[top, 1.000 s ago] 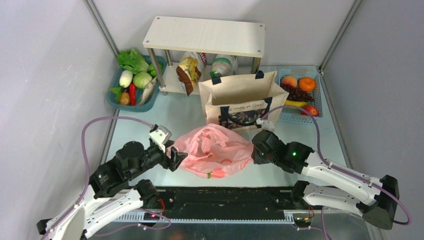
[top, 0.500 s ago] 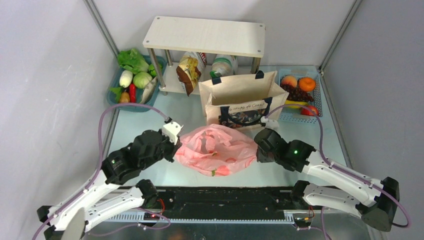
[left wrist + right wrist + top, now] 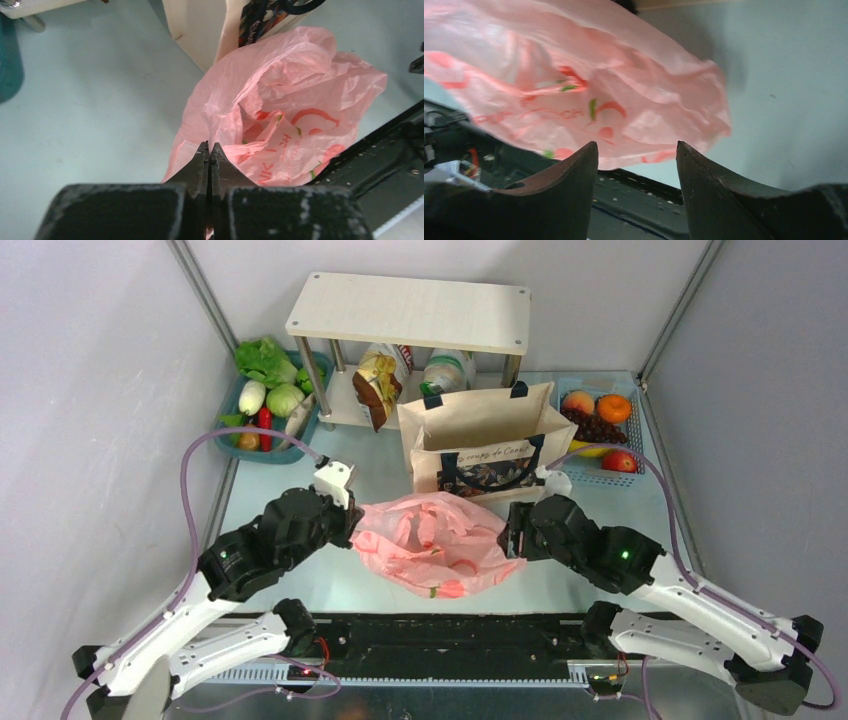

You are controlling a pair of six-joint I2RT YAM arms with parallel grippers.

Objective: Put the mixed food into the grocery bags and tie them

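The pink plastic bag (image 3: 430, 545) lies crumpled between my two arms, its mouth gaping upward. My left gripper (image 3: 350, 530) is shut on its left edge; in the left wrist view the fingertips (image 3: 210, 146) pinch a fold of the pink film (image 3: 290, 100). At the bag's right side my right gripper (image 3: 510, 540) stands open. In the right wrist view that gripper (image 3: 636, 146) has the bag (image 3: 589, 95) just ahead of it and nothing clamped. The beige canvas tote (image 3: 485, 440) stands upright behind. Grapes (image 3: 597, 428), apple (image 3: 620, 460), radish (image 3: 252, 396) and crisp packet (image 3: 378, 390) sit apart.
A blue basket (image 3: 632, 440) of fruit stands at the back right and a teal basket (image 3: 228, 430) of vegetables at the back left. A white shelf (image 3: 410, 310) spans the back, with packets under it. The black base rail (image 3: 450, 635) runs just below the bag.
My left gripper came in and shut on the bag's left edge. My right gripper opened and let go of the bag's right side. The bag shifted slightly.
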